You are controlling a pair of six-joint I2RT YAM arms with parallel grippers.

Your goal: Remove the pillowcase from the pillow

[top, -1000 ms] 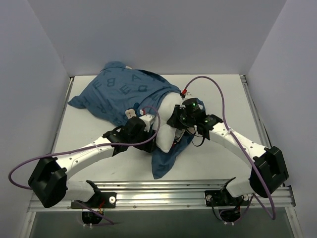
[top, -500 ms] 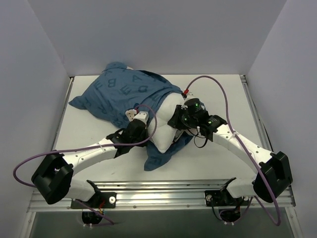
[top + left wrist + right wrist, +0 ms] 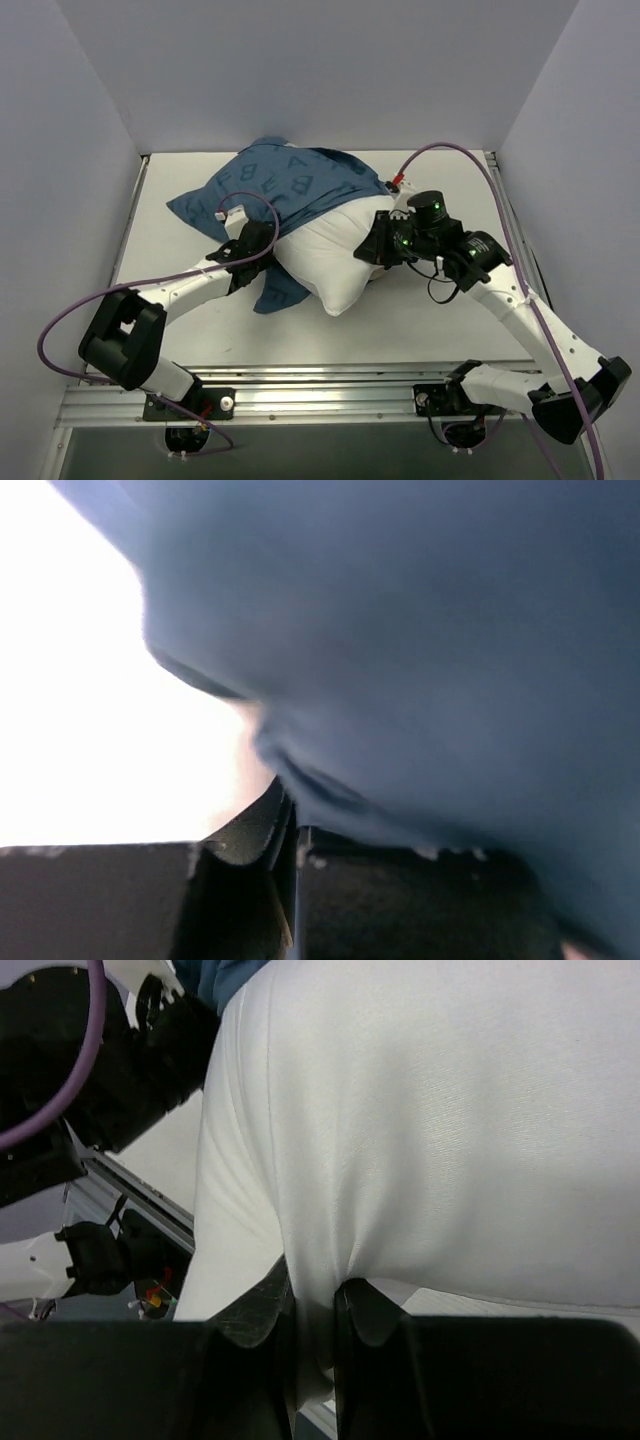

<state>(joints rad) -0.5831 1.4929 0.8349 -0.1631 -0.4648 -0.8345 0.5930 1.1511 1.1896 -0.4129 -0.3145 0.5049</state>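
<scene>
pillowcase (image 3: pixel 290 180): soft dark-blue lettered fabric, bunched over the pillow's far half at the back of the table (image 3: pixel 180 300)
pillow (image 3: pixel 335 265): plump, smooth, white, near end bare
left gripper (image 3: pixel 292 825): clenched on pillowcase fabric
right gripper (image 3: pixel 312 1305): pinched a pillow fold

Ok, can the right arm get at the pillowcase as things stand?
Probably not without letting go: the right gripper is shut on a fold of the white pillow, whose bulk lies between it and the pillowcase, which the left gripper pinches on the other side.
</scene>
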